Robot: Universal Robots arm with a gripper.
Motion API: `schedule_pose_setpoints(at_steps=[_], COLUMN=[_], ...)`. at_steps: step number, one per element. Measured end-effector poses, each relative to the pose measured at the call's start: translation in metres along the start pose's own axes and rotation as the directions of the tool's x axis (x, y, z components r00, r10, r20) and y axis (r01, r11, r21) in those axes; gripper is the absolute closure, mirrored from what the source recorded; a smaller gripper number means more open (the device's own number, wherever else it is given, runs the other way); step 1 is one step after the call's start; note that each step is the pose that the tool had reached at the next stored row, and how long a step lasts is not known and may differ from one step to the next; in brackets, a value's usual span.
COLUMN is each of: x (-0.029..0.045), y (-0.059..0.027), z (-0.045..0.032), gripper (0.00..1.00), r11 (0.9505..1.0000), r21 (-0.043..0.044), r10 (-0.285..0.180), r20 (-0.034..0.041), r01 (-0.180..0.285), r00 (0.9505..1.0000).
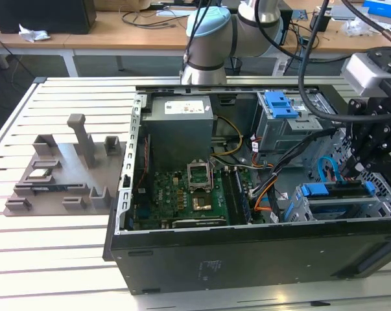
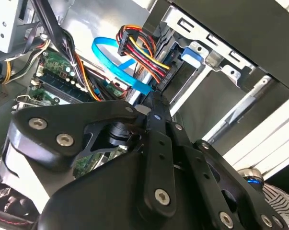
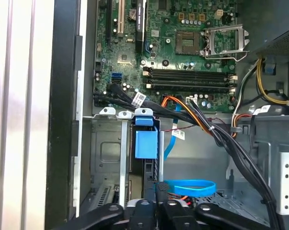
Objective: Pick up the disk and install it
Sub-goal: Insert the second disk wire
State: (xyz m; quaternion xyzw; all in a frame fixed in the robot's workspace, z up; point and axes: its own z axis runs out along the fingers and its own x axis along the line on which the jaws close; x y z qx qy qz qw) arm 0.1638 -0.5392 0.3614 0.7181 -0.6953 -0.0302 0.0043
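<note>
An open computer case is seen lying on a slatted table, with the arm's base standing behind it. Inside the case, a green motherboard is exposed towards the exterior view's left, and a grey power supply is mounted behind it. The disk is found in the drive cage at the near corner of the case on the exterior view's right, where its blue bracket is seen lying across the cage between the metal rails. In the first wrist view the disk is shown edge-on, standing in the cage slot with its blue tab uppermost, just beside a bundle of black and orange cables. A looped blue cable is seen close to it. The gripper is held over the cage, directly above the disk, and in both wrist views its tip is placed at the disk's edge. The hand is almost closed. A grey fixture is set on the table, right beside the case on the exterior view's left.
</note>
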Motion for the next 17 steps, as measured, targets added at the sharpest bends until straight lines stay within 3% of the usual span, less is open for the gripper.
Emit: schedule_pose_setpoints(at_steps=[1, 10, 17], x=[-0.0002, -0.0009, -0.0009], y=[0.0001, 0.001, 0.001], z=[-0.0029, -0.0211, -0.0217], gripper=[0.89, 0.89, 0.89], r11=[1.0, 1.0, 1.0], r21=[0.0, 0.0, 0.0], r10=[0.0, 0.0, 0.0], r20=[-0.0001, 0.0, -0.0001], r01=[0.0, 0.0, 0.0], r00=[1.0, 1.0, 1.0])
